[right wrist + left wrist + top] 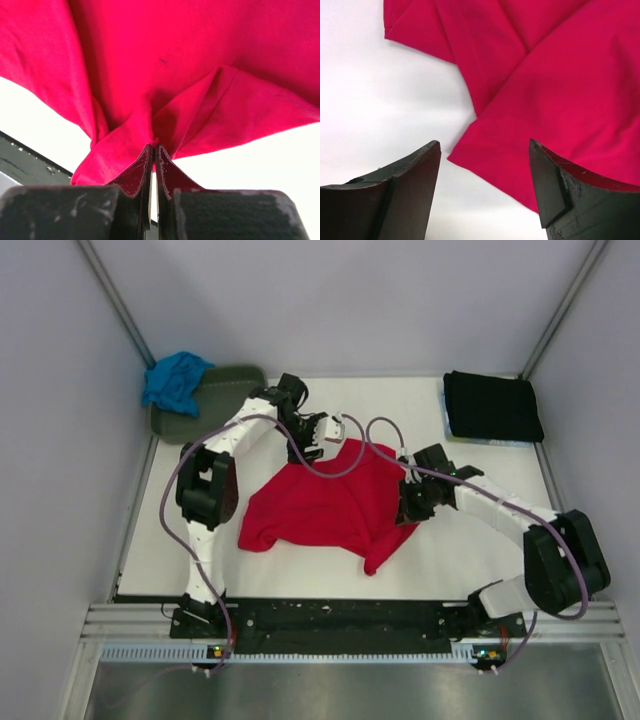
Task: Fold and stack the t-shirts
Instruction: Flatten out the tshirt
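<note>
Collar and sleeves of the red t-shirt (320, 505) cannot be made out, and both wrist views crop it. It lies crumpled at the centre of the table (480, 550), creased and partly doubled over. Its long axis runs from 8 o'clock to 2 o'clock, with a narrow tail pointing to 5 o'clock. The right gripper (154, 148) has its fingers pressed together, pinching a gathered ridge at the shirt's 3 o'clock edge. The left gripper (485, 147) is spread over the 12 o'clock edge, holding nothing. The black t-shirt (492, 407) lies folded flat at 2 o'clock. The turquoise t-shirt (175, 380) is bunched at 10 o'clock, partly covering the tub (230, 390).
</note>
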`<action>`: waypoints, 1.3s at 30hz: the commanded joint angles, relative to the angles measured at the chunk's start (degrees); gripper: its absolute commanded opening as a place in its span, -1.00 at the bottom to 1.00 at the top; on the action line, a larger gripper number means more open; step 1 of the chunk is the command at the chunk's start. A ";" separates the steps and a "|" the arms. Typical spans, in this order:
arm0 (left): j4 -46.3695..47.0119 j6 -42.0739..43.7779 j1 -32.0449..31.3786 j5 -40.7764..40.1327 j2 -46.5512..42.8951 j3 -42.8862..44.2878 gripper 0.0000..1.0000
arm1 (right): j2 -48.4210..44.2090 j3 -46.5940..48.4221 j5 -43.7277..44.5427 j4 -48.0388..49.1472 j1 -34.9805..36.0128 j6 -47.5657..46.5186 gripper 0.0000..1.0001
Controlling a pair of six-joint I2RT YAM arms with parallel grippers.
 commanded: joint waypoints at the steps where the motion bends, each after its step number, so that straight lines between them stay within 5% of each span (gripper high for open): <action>1: -5.87 8.33 0.42 -5.67 4.30 6.60 0.50 | -7.36 2.26 2.11 -5.02 -0.32 -1.21 -1.00; 14: -4.63 14.58 0.07 -15.09 13.97 15.04 0.49 | -15.02 5.69 4.92 -14.34 -0.32 -2.97 -1.00; 21: -8.15 17.74 -1.68 -18.70 17.76 14.79 0.33 | -14.58 7.36 7.82 -15.66 -0.41 -3.85 -1.00; 28: -11.24 18.81 -3.00 -21.59 19.61 14.35 -0.07 | -13.88 10.35 10.55 -16.46 -0.85 -4.73 -1.00; 30: -13.93 19.84 -3.09 -21.78 19.69 14.69 -0.48 | -13.62 11.13 10.73 -16.46 -2.08 -5.08 -1.00; 31: -14.65 20.20 -3.35 -21.69 19.52 14.43 -0.92 | -13.61 11.66 10.90 -16.46 -2.78 -5.08 -1.00; 32: -14.30 20.03 -3.53 -21.95 19.00 13.73 -1.00 | -13.53 12.02 10.90 -16.46 -3.48 -5.17 -1.00; 39: 10.91 0.98 -2.74 -30.29 10.66 9.15 -1.00 | -13.61 19.30 13.01 -16.02 -9.63 -6.14 -1.00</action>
